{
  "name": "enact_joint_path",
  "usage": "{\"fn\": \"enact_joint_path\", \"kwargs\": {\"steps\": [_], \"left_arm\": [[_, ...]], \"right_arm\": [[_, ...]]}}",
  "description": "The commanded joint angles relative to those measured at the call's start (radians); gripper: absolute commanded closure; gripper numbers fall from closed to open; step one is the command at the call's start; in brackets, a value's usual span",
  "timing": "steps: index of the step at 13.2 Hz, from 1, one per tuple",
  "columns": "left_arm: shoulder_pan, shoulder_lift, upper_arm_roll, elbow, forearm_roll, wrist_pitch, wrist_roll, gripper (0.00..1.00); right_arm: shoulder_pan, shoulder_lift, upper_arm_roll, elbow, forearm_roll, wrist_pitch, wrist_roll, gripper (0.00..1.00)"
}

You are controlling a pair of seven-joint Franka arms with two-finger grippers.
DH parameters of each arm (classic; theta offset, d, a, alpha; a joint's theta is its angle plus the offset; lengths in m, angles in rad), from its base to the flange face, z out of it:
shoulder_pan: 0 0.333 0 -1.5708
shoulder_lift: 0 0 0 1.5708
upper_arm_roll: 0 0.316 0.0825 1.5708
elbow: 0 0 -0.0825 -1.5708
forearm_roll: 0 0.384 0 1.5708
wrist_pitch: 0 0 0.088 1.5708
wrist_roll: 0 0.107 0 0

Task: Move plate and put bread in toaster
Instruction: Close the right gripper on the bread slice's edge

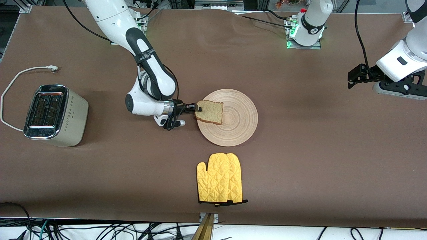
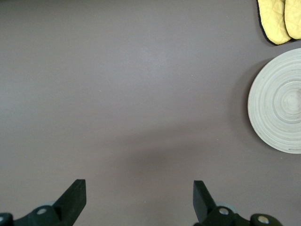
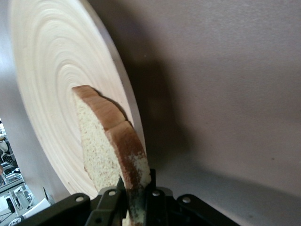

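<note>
The round light-wood plate (image 1: 231, 117) lies mid-table; it also shows in the left wrist view (image 2: 278, 107) and in the right wrist view (image 3: 51, 84). My right gripper (image 1: 197, 108) is shut on the crust edge of the bread (image 1: 210, 112) and holds the slice over the plate's edge toward the right arm's end. In the right wrist view the bread (image 3: 106, 143) stands on edge between the fingers (image 3: 141, 197). The cream toaster (image 1: 53, 115) with its chrome top stands at the right arm's end of the table. My left gripper (image 1: 353, 78) is open, up in the air over the left arm's end; its fingertips (image 2: 75, 197) show wide apart.
A yellow oven mitt (image 1: 219, 182) lies nearer to the front camera than the plate; it also shows in the left wrist view (image 2: 281, 20). The toaster's white cord (image 1: 20, 75) curls on the table beside it. The brown table cover (image 1: 300, 150) spans the whole surface.
</note>
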Motion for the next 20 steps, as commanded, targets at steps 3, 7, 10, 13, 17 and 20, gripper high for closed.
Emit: {"fn": "enact_joint_path", "kwargs": {"steps": [3, 7, 10, 13, 17, 20], "left_arm": [[-0.004, 0.014, 0.001, 0.032, 0.018, -0.021, -0.003, 0.00], [-0.004, 0.014, 0.001, 0.032, 0.018, -0.021, -0.003, 0.00], [-0.004, 0.014, -0.001, 0.032, 0.018, -0.021, -0.003, 0.00], [-0.004, 0.014, 0.001, 0.032, 0.018, -0.021, -0.003, 0.00], [-0.006, 0.014, -0.001, 0.032, 0.018, -0.021, -0.003, 0.00], [-0.006, 0.014, -0.001, 0.032, 0.018, -0.021, -0.005, 0.00]], "right_arm": [[-0.015, 0.037, -0.017, 0.014, 0.012, 0.006, -0.027, 0.81], [-0.025, 0.034, -0.017, 0.034, 0.012, 0.003, -0.018, 0.54], [-0.025, 0.035, -0.017, 0.051, 0.012, 0.003, -0.010, 0.50], [-0.027, 0.031, -0.017, 0.051, 0.012, 0.003, -0.011, 0.60], [-0.031, 0.029, -0.019, 0.075, 0.011, -0.002, -0.011, 0.61], [-0.033, 0.029, -0.020, 0.101, 0.011, 0.001, -0.011, 0.48]]}}
